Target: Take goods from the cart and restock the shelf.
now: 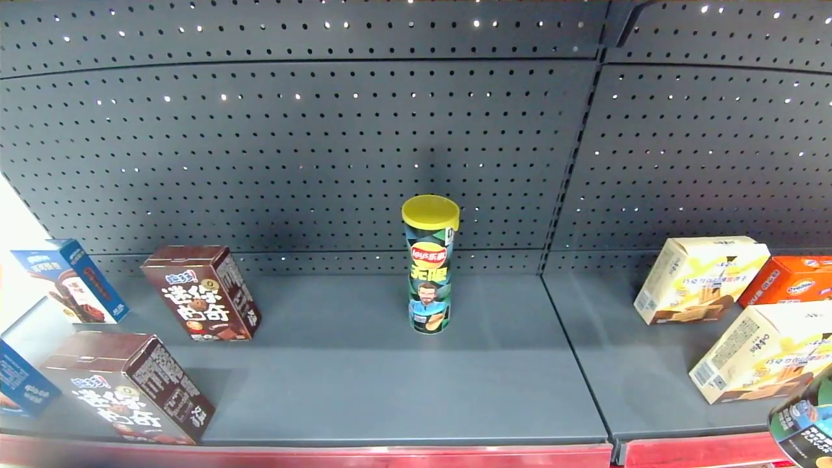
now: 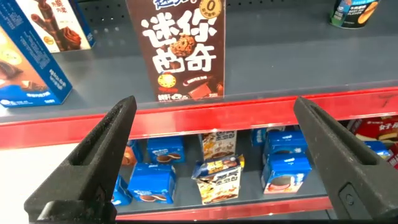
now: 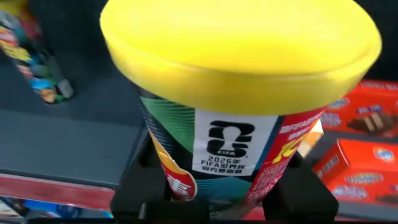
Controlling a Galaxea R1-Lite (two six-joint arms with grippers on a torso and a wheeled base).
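Observation:
A tall chip can point(image 1: 430, 266) with a yellow lid stands upright at the middle of the grey shelf point(image 1: 364, 383). A second chip can point(image 3: 239, 93) with the same yellow lid sits between the fingers of my right gripper point(image 3: 217, 200), which is shut on its body; its lower end shows at the head view's near right corner point(image 1: 805, 422), in front of the shelf edge. My left gripper point(image 2: 214, 165) is open and empty, held in front of the red shelf lip point(image 2: 249, 112), just below a brown cookie box point(image 2: 179, 46).
Two brown cookie boxes point(image 1: 203, 292) point(image 1: 130, 387) and blue boxes point(image 1: 71, 279) occupy the shelf's left part. Cream boxes point(image 1: 702, 279) point(image 1: 760, 354) and an orange box point(image 1: 790, 279) lie at the right. A lower shelf holds blue snack boxes point(image 2: 152, 180). Perforated back panel point(image 1: 325, 149) behind.

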